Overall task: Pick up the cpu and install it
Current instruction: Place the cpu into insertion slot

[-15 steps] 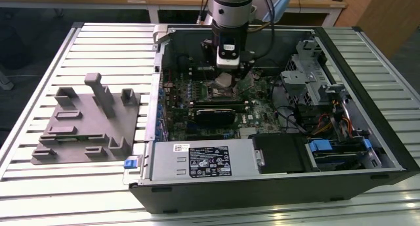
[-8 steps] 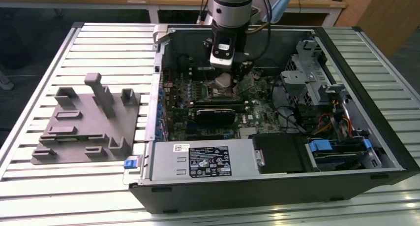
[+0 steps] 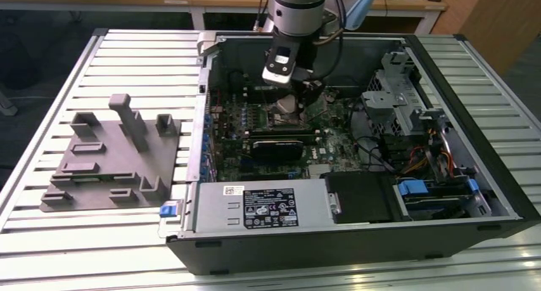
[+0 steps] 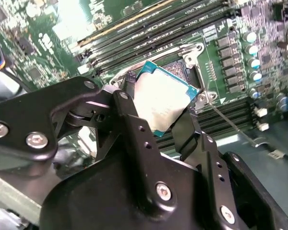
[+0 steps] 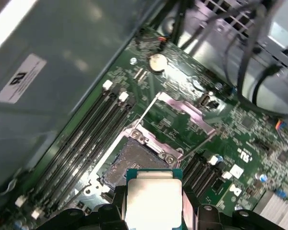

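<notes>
My gripper hangs inside the open computer case, over the motherboard, and is shut on the cpu. The cpu is a flat square chip with a silvery top and a teal rim, pinched by its edges between the two black fingers. In the first wrist view the cpu sits just above the open socket, whose metal load frame is swung up. The chip is tilted and apart from the socket in both wrist views.
A silver power-supply box fills the case's near side, with drive cages and cables toward the exterior view's right. Memory slots run beside the socket. A grey fixture plate lies on the slatted table outside the case.
</notes>
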